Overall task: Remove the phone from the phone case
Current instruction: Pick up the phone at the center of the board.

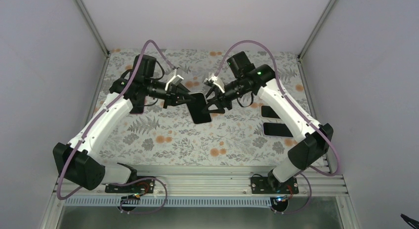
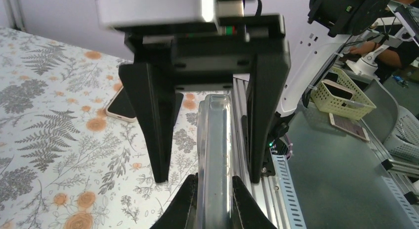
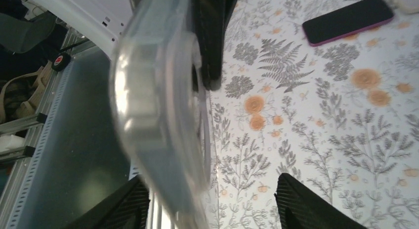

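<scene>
Seen from above, my two arms meet over the middle of a flower-patterned table [image 1: 163,140]. A dark phone [image 1: 200,109] hangs in the air between them, clear of the surface. My left gripper [image 2: 214,185] is clenched on the phone in its clear phone case [image 2: 215,135]. It pinches one end across front and back, so the rest juts out toward my other arm. I judge this grip is there to anchor the phone until the other side takes hold. My right gripper [image 3: 212,182] faces it with jaws released and spread, one finger on each side of the free end. A gap shows on at least one side, so it is gripping nothing. From that wrist's own camera the case is a blurred transparent rim close to one finger. The phone sits fully in the case; no corner looks lifted. I judge the next move is to close on the cased phone as my left gripper lets go. A spare phone [image 1: 277,129] lies flat on the table near my right arm, with another just beyond it, both well apart from the work.
</scene>
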Controlling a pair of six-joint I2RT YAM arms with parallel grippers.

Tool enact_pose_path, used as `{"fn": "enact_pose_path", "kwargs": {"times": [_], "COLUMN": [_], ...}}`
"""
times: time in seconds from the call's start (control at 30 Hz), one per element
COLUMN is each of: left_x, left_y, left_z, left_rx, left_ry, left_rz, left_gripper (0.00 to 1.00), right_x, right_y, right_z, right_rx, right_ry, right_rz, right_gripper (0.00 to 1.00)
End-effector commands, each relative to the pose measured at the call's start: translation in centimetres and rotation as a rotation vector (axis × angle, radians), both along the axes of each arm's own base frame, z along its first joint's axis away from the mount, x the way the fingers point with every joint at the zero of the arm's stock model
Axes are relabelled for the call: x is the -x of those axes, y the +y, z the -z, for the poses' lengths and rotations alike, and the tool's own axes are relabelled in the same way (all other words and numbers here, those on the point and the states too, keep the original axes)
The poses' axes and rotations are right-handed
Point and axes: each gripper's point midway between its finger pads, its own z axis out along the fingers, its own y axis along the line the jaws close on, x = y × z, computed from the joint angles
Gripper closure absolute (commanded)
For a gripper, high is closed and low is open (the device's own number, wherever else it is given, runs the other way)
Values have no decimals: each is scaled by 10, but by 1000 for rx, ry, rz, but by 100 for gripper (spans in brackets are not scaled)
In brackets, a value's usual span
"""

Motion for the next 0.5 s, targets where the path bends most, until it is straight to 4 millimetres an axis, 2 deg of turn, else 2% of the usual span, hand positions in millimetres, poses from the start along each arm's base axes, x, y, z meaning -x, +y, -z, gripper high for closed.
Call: {"fn": "enact_pose_path", "kwargs": {"times": [0.0, 0.27, 0.47], "left_x": [9, 10, 9], "left_y": [-7, -14, -18], "left_z": [-18, -11, -9], "left_rx": [33, 10, 0], "left_ry": [-64, -60, -56], "left_rz": [55, 63, 65], "left_gripper": [94, 94, 94], "right_x": [11, 15, 19], "right_y": [9, 19, 22], "right_z": [16, 19, 18], "right_rx": [71, 100, 100], "right_ry": [-10, -38, -40], "right_rz": [-37, -50, -57], "right_gripper": [44, 72, 83]}}
